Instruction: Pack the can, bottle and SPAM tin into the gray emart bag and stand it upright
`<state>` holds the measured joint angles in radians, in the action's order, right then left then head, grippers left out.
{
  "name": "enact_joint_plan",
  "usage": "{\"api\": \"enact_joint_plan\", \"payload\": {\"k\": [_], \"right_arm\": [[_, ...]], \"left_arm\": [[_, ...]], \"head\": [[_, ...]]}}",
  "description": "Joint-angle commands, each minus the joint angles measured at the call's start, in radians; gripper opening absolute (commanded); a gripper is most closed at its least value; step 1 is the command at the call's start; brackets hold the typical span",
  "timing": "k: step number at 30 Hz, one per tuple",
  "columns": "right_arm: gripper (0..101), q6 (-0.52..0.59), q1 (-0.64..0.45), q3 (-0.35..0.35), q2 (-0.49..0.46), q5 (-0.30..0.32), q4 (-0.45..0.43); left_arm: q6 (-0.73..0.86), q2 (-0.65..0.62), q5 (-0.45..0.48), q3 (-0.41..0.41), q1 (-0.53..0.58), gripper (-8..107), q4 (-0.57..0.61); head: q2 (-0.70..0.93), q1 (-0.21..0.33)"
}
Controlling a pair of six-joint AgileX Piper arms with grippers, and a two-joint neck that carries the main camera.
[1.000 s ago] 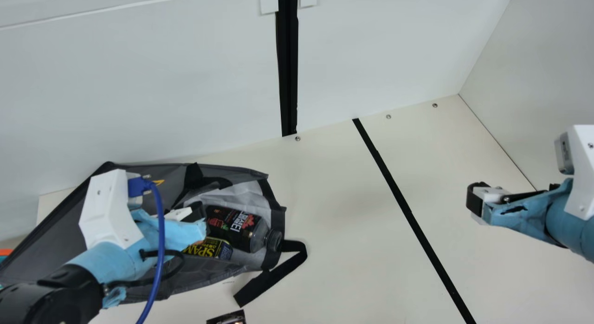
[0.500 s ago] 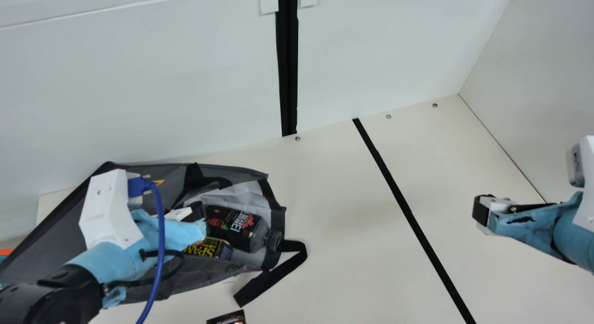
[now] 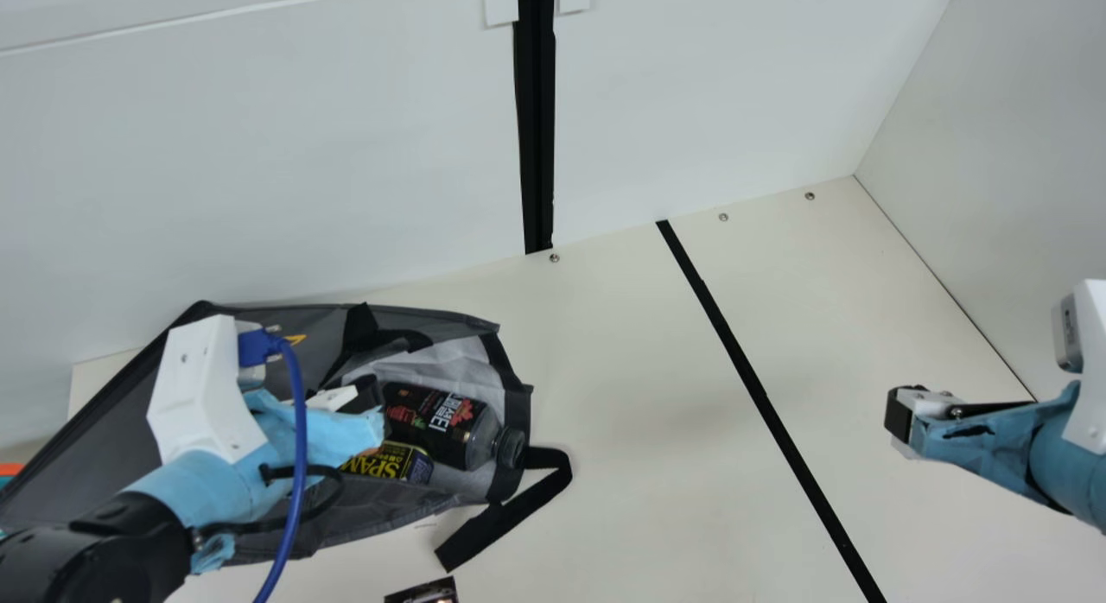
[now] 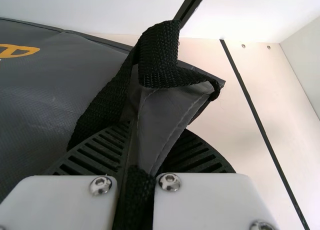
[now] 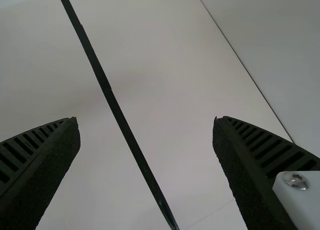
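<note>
Gray bag (image 3: 95, 465) lies lengthwise left to right, mouth and black bottle (image 3: 441, 426) facing right; my left fingers (image 3: 369, 391) pinch bag fabric, my right fingers (image 3: 899, 415) gape empty.

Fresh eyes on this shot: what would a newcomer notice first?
The gray bag, lying open-mouthed at the main view's left, with the bottle and SPAM tin inside its mouth. Next, the left hand, clamped on the bag's fabric. Then the black stripe running down the table, and the right hand open beyond it.
</note>
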<state>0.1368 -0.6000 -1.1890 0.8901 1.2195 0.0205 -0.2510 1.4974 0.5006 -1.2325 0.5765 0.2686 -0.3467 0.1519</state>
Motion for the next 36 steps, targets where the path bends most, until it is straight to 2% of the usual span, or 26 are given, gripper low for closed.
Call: {"api": "enact_joint_plan", "payload": {"k": [1, 19, 36], "right_arm": [[95, 0.005, -0.001, 0.003, -0.003, 0.001, 0.002], [95, 0.005, 0.017, 0.024, -0.007, 0.001, 0.008], [95, 0.005, 0.04, -0.013, 0.028, 0.001, 0.018]], "left_arm": [[0.0, 0.0, 0.0, 0.0, 0.0, -8, 0.0], [0.0, 0.0, 0.0, 0.0, 0.0, -8, 0.0], [0.0, 0.0, 0.0, 0.0, 0.0, -8, 0.0]], "head": [[-0.002, 0.023], [-0.002, 0.023], [-0.002, 0.023]]}}
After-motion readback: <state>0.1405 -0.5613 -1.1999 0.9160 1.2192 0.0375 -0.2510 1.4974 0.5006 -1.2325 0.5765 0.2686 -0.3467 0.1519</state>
